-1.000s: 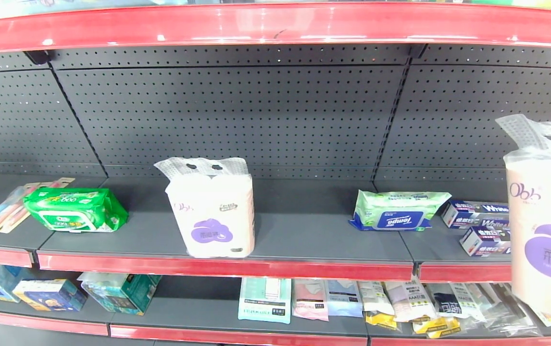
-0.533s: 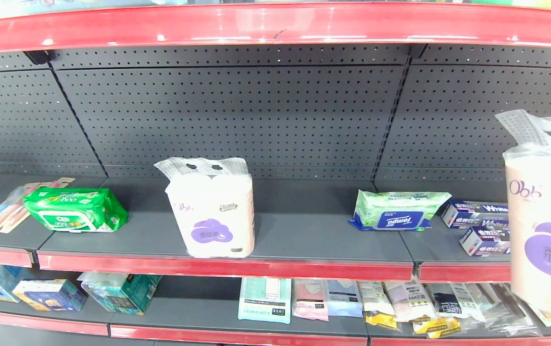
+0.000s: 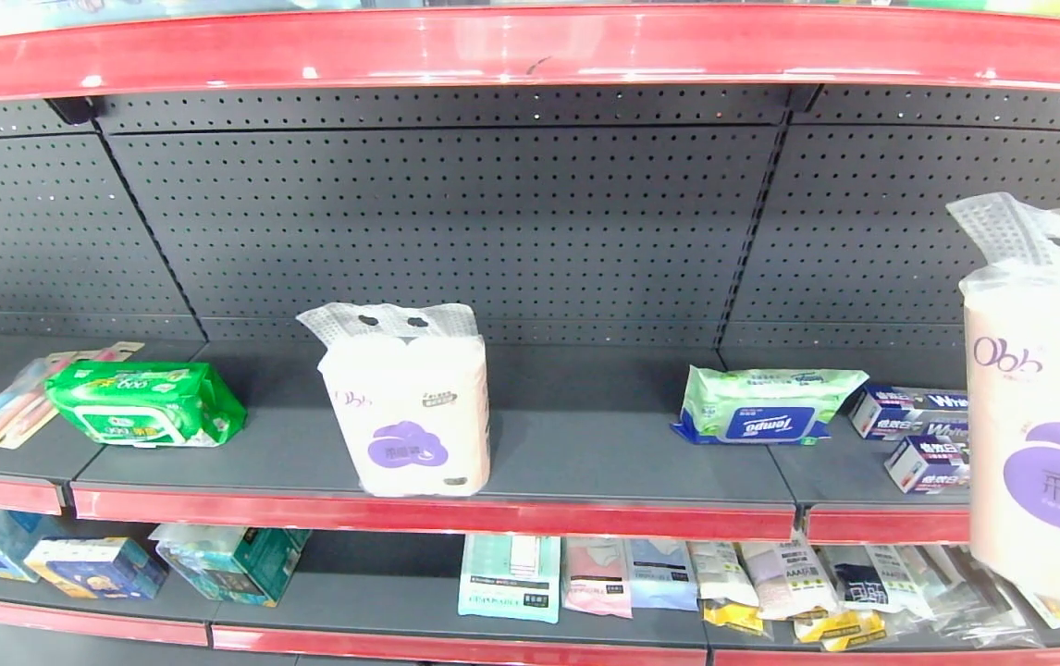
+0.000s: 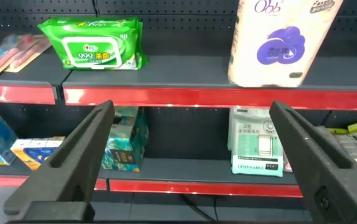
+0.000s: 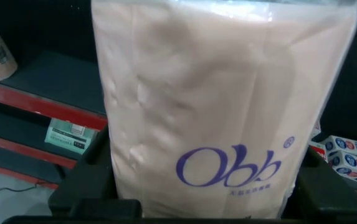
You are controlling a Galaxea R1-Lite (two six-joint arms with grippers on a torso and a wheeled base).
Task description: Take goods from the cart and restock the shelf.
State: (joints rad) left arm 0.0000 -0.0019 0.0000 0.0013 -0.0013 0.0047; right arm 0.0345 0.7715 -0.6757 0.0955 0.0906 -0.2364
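Observation:
At the right edge of the head view a pack of paper rolls [image 3: 1043, 416], white with a purple print, hangs in the air in front of the shelf. My right gripper [image 5: 209, 196] is shut on it, a dark finger [image 5: 85, 183] on each side of the pack [image 5: 222, 106]. A second, identical pack [image 3: 410, 407] stands upright near the front edge of the middle shelf [image 3: 585, 453]. The left gripper [image 4: 190, 168] is open and holds nothing. It hovers before the shelf's red edge, below that standing pack [image 4: 278, 40].
On the middle shelf lie toothbrushes [image 3: 3, 407], a green wipes pack [image 3: 143, 403], a blue-and-green wipes pack [image 3: 761, 405] and toothpaste boxes [image 3: 918, 435]. Bare shelf lies between the standing pack and the blue-and-green wipes. The lower shelf [image 3: 382, 601] holds boxes and flat packets.
The held pack of paper rolls has risen a little and shifted slightly left. Everything on the shelves stays where it was.

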